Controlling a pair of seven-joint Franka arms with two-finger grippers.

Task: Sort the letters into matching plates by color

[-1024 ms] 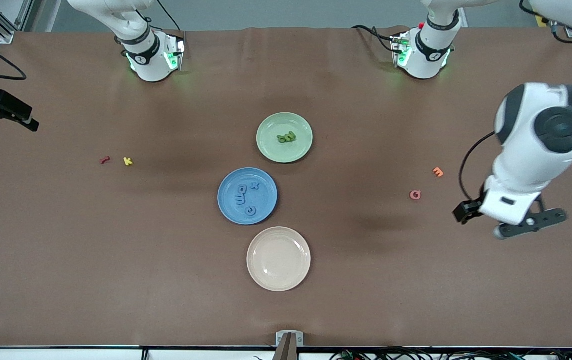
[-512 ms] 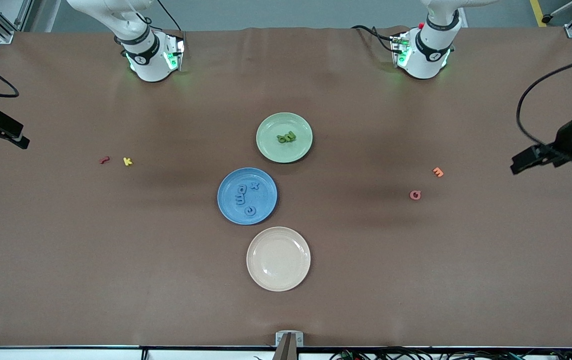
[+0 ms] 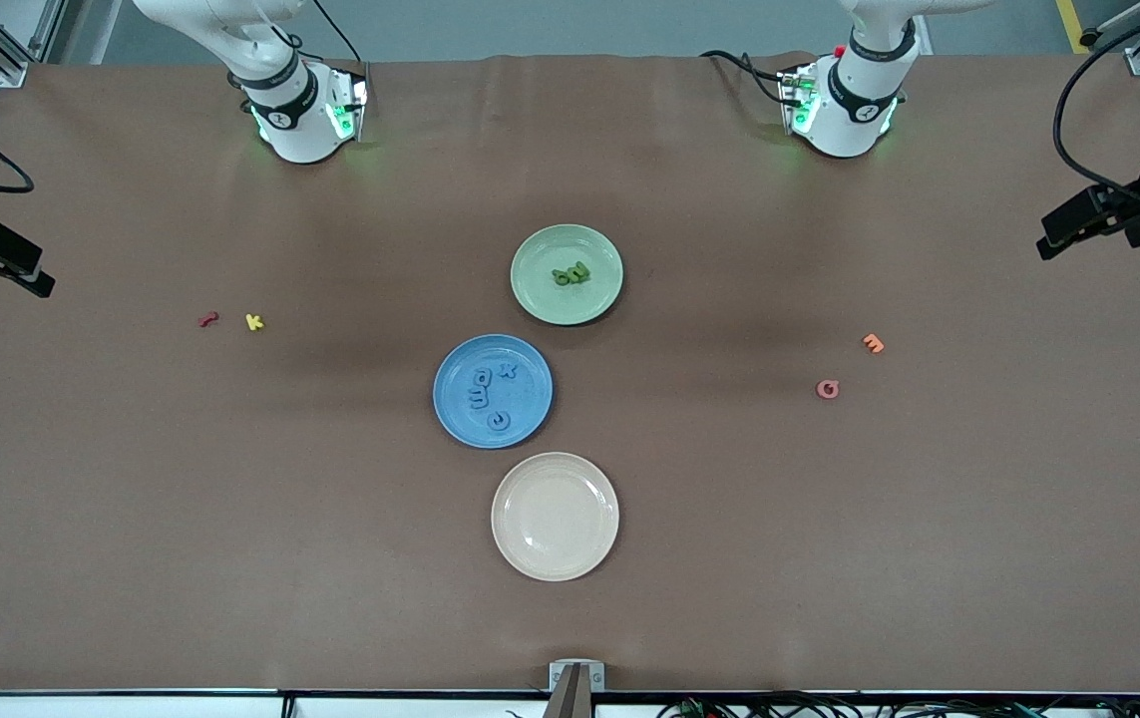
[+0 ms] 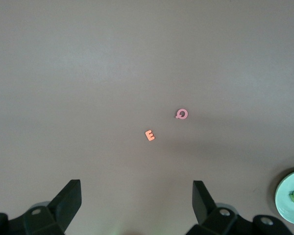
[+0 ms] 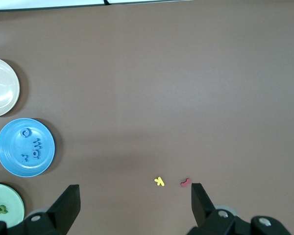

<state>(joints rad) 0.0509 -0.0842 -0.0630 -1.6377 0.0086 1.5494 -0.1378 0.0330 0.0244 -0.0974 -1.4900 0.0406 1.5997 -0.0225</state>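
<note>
Both grippers hang spread open and hold nothing: the left gripper (image 4: 137, 205) is over the table's edge at the left arm's end, the right gripper (image 5: 135, 205) over the edge at the right arm's end.

Blue letters (image 3: 487, 395) lie inside the blue plate (image 3: 455, 365) at the middle of the table, four of them apart from one another. Green letters (image 3: 570, 274) sit bunched and touching in the light green plate (image 3: 540, 299), which is just beside the blue one and farther from the front camera.

On the nearer side of the blue plate lies a cream plate (image 3: 530, 543). Toward the left arm's end an orange letter (image 3: 873, 343) and a pink letter (image 3: 827, 389) lie on the brown table (image 3: 131, 519). Toward the right arm's end lie a yellow letter (image 3: 253, 321) and a red letter (image 3: 208, 319), close together.
</note>
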